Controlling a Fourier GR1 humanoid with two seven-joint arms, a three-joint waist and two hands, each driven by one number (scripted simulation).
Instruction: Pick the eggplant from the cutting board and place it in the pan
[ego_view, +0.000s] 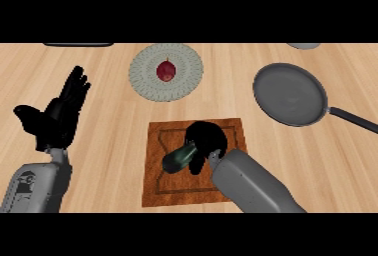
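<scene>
A dark green-purple eggplant (179, 157) lies on the brown cutting board (166, 192) in the middle of the counter. My right hand (205, 136) is curled over the eggplant's far end, hiding part of it. The grey pan (289, 93) sits at the upper right, its black handle (354, 119) pointing toward the right edge; nothing is in it. My left hand (59, 112) rests open at the left, fingers up, away from the board.
A round pale plate (144, 75) with a dark red vegetable (167, 70) on it stands behind the board. A dark object (77, 44) and a grey object (303, 45) peek in at the counter's far edge.
</scene>
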